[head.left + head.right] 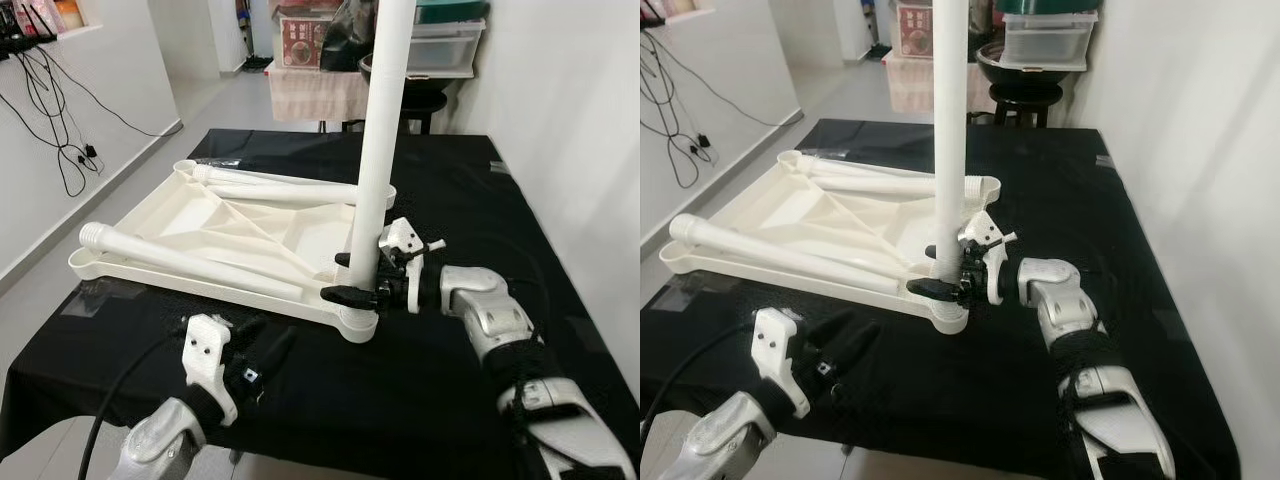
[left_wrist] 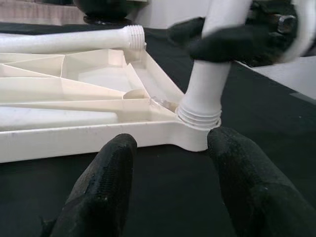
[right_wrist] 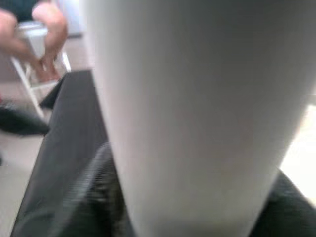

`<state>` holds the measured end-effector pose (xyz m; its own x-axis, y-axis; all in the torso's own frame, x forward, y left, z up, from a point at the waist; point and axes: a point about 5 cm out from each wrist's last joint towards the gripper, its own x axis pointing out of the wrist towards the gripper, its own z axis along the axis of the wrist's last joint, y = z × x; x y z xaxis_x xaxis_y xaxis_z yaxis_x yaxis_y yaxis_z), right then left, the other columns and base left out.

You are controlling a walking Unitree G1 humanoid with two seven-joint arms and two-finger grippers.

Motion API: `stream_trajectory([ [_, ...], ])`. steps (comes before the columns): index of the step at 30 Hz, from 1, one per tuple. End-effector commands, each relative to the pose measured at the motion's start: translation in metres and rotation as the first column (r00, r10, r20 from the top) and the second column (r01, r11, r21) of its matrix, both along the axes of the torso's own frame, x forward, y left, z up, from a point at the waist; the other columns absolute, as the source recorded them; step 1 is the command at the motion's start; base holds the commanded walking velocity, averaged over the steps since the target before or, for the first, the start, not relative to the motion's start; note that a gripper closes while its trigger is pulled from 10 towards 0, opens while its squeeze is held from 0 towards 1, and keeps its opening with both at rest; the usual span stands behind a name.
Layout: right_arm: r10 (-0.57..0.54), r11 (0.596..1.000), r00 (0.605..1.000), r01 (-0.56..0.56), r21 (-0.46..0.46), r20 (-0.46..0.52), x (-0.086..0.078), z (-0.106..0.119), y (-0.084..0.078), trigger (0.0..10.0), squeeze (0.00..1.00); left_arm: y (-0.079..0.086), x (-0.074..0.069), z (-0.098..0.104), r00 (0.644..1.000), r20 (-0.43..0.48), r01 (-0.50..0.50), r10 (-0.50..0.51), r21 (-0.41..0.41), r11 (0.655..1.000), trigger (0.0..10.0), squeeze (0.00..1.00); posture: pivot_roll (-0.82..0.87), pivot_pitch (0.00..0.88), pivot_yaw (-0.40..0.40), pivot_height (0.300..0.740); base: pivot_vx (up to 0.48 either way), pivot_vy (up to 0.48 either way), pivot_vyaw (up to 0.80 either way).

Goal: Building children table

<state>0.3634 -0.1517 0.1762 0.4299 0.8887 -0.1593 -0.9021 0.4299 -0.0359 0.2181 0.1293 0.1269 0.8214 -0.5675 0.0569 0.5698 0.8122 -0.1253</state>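
A white plastic tabletop lies upside down on the black-covered table. One white leg stands upright in the near right corner socket, its threaded end at the socket. My right gripper is shut on this leg just above the socket. Three more white legs lie loose on the tabletop. My left gripper is open over the black cloth in front of the tabletop's near edge, with its fingers pointing at the socket.
The table's near edge and left edge drop to the floor. A white wall runs along the right. Behind the table stand a stool and storage boxes. Cables hang on the left wall.
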Motion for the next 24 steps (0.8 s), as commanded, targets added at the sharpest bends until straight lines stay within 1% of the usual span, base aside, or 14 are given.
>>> stream_trajectory([
  [1,-0.006,1.0,1.0,0.006,0.025,-0.009,-0.001,-0.003,-0.002,0.0,0.0,0.0,-0.001,0.0,1.0,0.008,-0.004,0.004,0.007,1.0,10.0,0.0,0.05,0.0,0.003,0.74,0.0,0.0,0.0],
  [9,-0.01,0.999,1.0,0.01,0.034,-0.016,-0.006,-0.011,-0.009,0.0,0.0,-0.001,0.001,-0.001,1.0,0.006,0.002,-0.002,0.001,1.0,10.0,0.0,0.03,0.0,0.022,0.74,0.0,0.0,0.0],
  [10,-0.025,0.999,1.0,0.025,0.024,-0.007,-0.008,-0.014,-0.011,0.0,0.0,0.0,0.002,-0.001,1.0,0.004,0.011,-0.011,-0.006,1.0,10.0,0.0,0.02,0.0,0.023,0.74,0.0,0.0,0.0],
  [12,-0.095,0.995,0.995,0.095,0.018,0.002,-0.009,-0.015,-0.017,0.0,0.0,0.0,0.004,-0.001,1.0,0.002,0.026,-0.026,-0.014,1.0,10.0,0.0,0.02,0.0,0.021,0.74,0.0,0.0,0.0],
  [14,-0.095,0.995,0.995,0.095,0.018,0.002,-0.009,-0.015,-0.017,0.0,0.0,0.0,0.004,-0.001,1.0,0.002,0.026,-0.026,-0.014,1.0,10.0,0.0,0.02,0.0,0.021,0.74,0.0,0.0,0.0],
  [16,-0.161,0.987,0.987,0.161,-0.008,0.013,-0.012,-0.021,-0.017,0.0,0.0,0.001,0.004,0.0,1.0,0.002,0.026,-0.026,-0.026,0.999,10.0,0.0,0.0,0.005,0.025,0.74,0.0,0.0,0.0],
  [17,-0.161,0.987,0.987,0.161,-0.008,0.013,-0.012,-0.021,-0.017,0.0,0.0,0.001,0.004,0.0,1.0,0.002,0.026,-0.026,-0.026,0.999,10.0,0.0,0.0,0.005,0.025,0.74,0.0,0.0,0.0],
  [18,-0.352,0.934,0.936,0.353,-0.056,0.019,-0.014,-0.035,-0.012,0.0,0.0,0.003,0.003,0.001,1.0,0.003,0.021,-0.021,-0.026,0.999,10.0,0.0,0.01,0.015,0.024,0.74,0.0,0.0,0.0],
  [19,-0.573,0.816,0.818,0.575,-0.06,0.045,-0.016,-0.043,-0.008,0.0,0.0,0.005,0.002,0.002,1.0,0.004,0.015,-0.015,-0.025,1.0,10.0,0.0,0.01,0.022,0.026,0.74,0.0,0.0,0.0],
  [20,-0.573,0.816,0.818,0.575,-0.06,0.045,-0.016,-0.043,-0.008,0.0,0.0,0.005,0.002,0.002,1.0,0.004,0.015,-0.015,-0.025,1.0,10.0,0.0,0.01,0.022,0.026,0.74,0.0,0.0,0.0],
  [21,-0.747,0.665,0.665,0.747,-0.016,0.018,-0.023,-0.046,-0.003,0.0,0.0,0.007,0.002,0.003,1.0,0.004,0.01,-0.01,-0.024,1.0,10.0,0.0,0.0,0.029,0.031,0.74,0.0,0.0,0.0],
  [22,-0.747,0.665,0.665,0.747,-0.016,0.018,-0.023,-0.046,-0.003,0.0,0.0,0.007,0.002,0.003,1.0,0.004,0.01,-0.01,-0.024,1.0,10.0,0.0,0.0,0.029,0.031,0.74,0.0,0.0,0.0],
  [23,-0.766,0.642,0.642,0.766,0.035,-0.012,-0.038,-0.047,0.021,0.0,0.0,0.009,0.003,0.003,1.0,0.004,0.004,-0.004,-0.024,1.0,10.0,0.0,0.0,0.032,0.043,0.74,0.0,0.0,0.0],
  [24,-0.713,0.7,0.701,0.712,0.058,0.002,-0.045,-0.043,0.042,0.0,0.0,0.01,0.004,0.003,1.0,0.003,0.0,0.0,-0.025,1.0,10.0,0.0,-0.01,0.026,0.05,0.74,0.0,0.0,0.0],
])
